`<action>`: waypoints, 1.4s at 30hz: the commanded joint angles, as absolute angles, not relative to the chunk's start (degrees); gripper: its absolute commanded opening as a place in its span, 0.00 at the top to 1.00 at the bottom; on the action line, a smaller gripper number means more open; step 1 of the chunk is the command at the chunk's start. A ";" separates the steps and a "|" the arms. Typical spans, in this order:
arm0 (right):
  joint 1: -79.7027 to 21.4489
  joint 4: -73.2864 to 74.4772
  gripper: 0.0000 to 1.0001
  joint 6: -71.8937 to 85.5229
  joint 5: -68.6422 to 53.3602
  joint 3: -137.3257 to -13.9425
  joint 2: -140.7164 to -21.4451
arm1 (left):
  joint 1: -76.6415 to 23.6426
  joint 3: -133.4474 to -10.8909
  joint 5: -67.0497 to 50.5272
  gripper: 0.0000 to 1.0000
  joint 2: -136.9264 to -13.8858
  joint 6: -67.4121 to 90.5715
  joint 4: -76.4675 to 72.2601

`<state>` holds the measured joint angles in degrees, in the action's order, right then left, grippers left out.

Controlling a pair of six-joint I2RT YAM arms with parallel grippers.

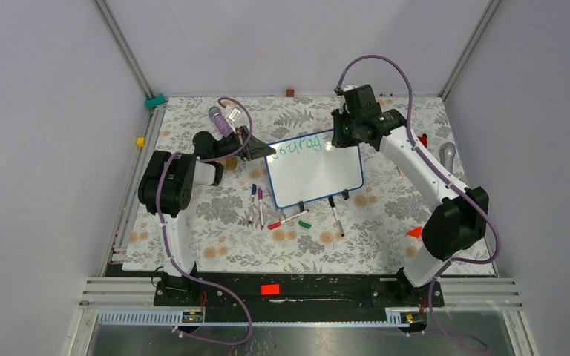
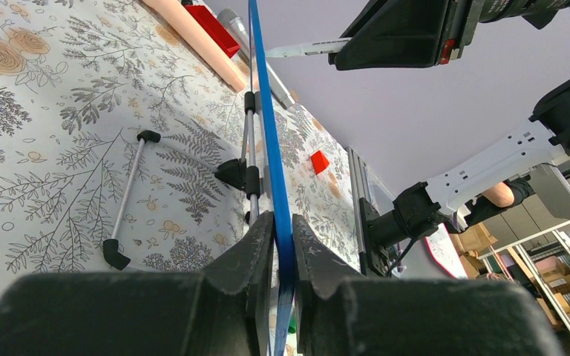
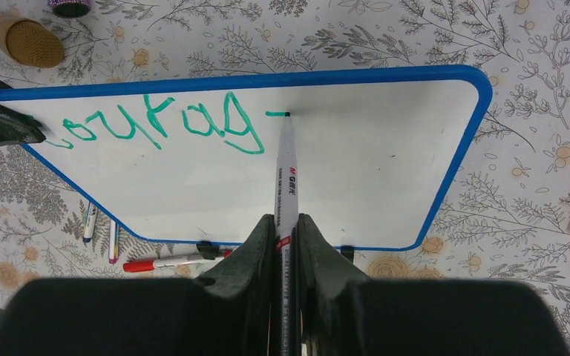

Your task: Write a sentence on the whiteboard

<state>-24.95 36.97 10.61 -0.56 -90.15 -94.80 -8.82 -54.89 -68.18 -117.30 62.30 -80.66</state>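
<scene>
Well, at your left, the left claw [image 2: 283,236] is clamped on the blue left edge of the whiteboard [image 1: 319,178], one finger on each face. You have the whiteboard near the middle of the desk [image 1: 193,230], its two black feet toward you, with loose pens [image 1: 261,208] lying just beside its near left corner. Across its top runs the sentence [image 3: 156,127] in green, reading "courag" plus a short dash. At your right, the right claw [image 3: 286,231] is closed tight on a marker [image 3: 287,170], whose tip touches the whiteboard at that dash.
</scene>
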 commanded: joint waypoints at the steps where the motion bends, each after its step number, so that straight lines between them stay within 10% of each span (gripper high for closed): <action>1: -24.70 36.21 1.00 10.68 0.88 -92.91 -95.84 | -9.75 -55.15 -68.29 0.95 -115.01 62.40 -84.99; 42: -24.70 38.64 1.00 11.69 2.78 -91.56 -95.42 | -9.41 -56.65 -71.15 0.95 -115.41 62.93 -85.00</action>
